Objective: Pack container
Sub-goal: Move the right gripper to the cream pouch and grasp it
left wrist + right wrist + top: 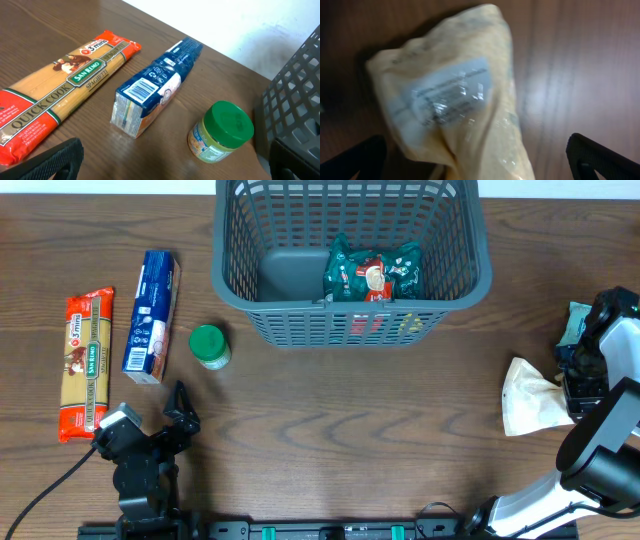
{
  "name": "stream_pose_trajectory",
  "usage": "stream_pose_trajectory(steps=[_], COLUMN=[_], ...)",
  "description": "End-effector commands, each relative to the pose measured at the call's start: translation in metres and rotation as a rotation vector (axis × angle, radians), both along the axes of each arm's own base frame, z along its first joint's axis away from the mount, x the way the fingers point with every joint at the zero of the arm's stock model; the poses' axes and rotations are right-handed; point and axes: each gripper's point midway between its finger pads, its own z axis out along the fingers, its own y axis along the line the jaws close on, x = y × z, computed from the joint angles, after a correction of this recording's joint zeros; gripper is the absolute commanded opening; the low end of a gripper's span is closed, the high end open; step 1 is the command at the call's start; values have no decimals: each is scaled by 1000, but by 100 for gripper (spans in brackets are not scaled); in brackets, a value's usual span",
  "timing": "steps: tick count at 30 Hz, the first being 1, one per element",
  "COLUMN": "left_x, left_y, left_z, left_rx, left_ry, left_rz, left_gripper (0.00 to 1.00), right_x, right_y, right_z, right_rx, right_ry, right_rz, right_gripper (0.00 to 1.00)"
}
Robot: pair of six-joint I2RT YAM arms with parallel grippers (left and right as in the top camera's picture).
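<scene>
At 7 o'clock on the brown wooden desk (350, 440), the left gripper (182, 415) stands spread and empty. A small green-lidded jar (209, 346) is at its 1 o'clock, and a blue rectangular packet (151, 315) and a long red-and-yellow spaghetti packet (86, 363) lie toward 11. At 3 o'clock the right gripper (572, 382), also spread, hovers over a crumpled pale yellow plastic bag (525, 395) without pinching it. The large dark grey slotted plastic basket (240, 288) sits at 12 o'clock, with a green-and-red foil bag (372, 272) inside.

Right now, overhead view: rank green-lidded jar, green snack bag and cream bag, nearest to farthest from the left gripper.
1. green-lidded jar, just beyond the left gripper
2. green snack bag, inside the container
3. cream bag, far right
</scene>
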Motion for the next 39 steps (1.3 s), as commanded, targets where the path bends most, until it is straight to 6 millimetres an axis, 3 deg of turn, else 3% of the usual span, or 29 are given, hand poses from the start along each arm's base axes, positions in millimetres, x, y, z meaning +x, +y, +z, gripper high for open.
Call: stream_pose_trajectory(steps=[1,5,16,23,24,25,26,34,39], left_x=[-1,-1,-1,-1,-1,-1,-1,-1,-1], left_y=[2,2,2,2,2,2,2,2,2], left_z=[-10,-10,-10,-10,-10,-10,-10,-10,-10], left_rx=[-5,-5,-5,-5,-5,-5,-5,-5,-5], left_ry=[19,19,19,19,19,19,19,19,19], left_rz=[10,10,10,10,10,10,10,10,10], left_gripper=[99,99,99,98,99,99,99,99,99], right_x=[3,9,-8,-15,-15,-16,-16,-7,16], right_y=[4,10,19,23,22,21,21,29,22], right_z=[-9,-24,-59,-69,-68,-68,-68,-66,-35], right_rx=[40,72,66,68,61,58,60,113,77], right_ry=[-6,-49,-58,-54,-50,-43,-41,-72,-161], right_rz=[108,144,90,85,88,103,114,175,249], right_gripper=[99,99,99,99,81,31,1,1,1])
